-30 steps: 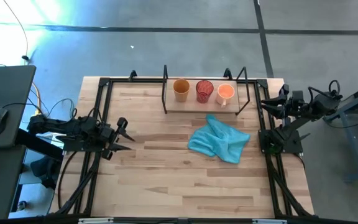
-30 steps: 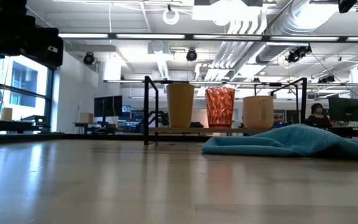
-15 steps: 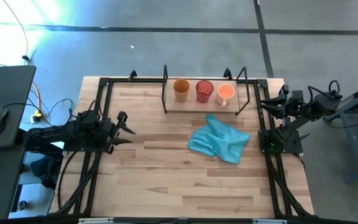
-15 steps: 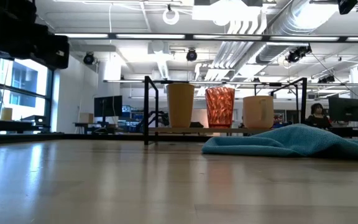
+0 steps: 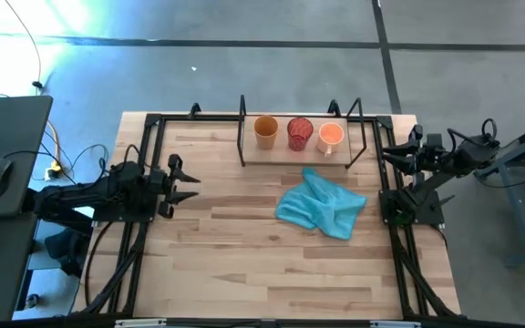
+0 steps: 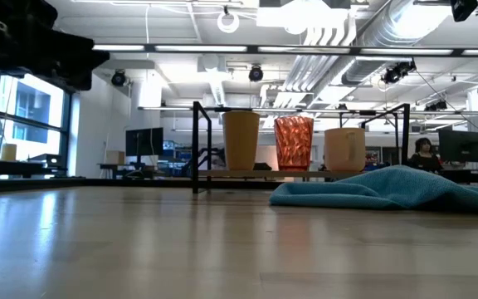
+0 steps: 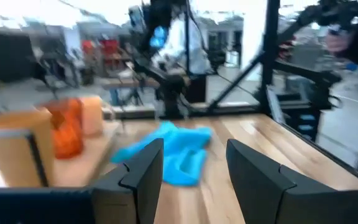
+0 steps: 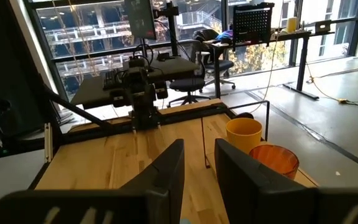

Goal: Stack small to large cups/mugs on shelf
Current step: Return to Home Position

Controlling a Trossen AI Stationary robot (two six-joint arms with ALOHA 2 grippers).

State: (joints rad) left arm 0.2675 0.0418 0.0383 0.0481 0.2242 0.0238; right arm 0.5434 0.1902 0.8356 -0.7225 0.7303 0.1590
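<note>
Three cups stand in a row on the shelf's [image 5: 285,157] wooden board near the table's far edge: mustard-yellow cup [image 5: 265,128], red patterned cup [image 5: 300,131], light orange mug [image 5: 332,135]. The low view shows them upright: yellow cup [image 6: 241,139], red cup [image 6: 294,143], mug [image 6: 344,148]. My left gripper [image 5: 186,180] hovers open at the table's left side, pointing across the table. In its wrist view, my left gripper [image 7: 191,168] faces the blue cloth, with the cups off to the left. My right gripper [image 5: 387,153] waits at the right edge beside the shelf, with a narrow gap between its fingers [image 8: 199,167].
A crumpled blue cloth [image 5: 323,206] lies on the table just in front of the shelf, toward its right end. Black arm frames run along the left and right edges. Bare wood fills the table's middle and near part.
My left gripper has moved toward the table's far edge and a little to the right, swinging round toward the shelf. Its fingers stay open. The cups, the cloth and the right arm have kept still.
</note>
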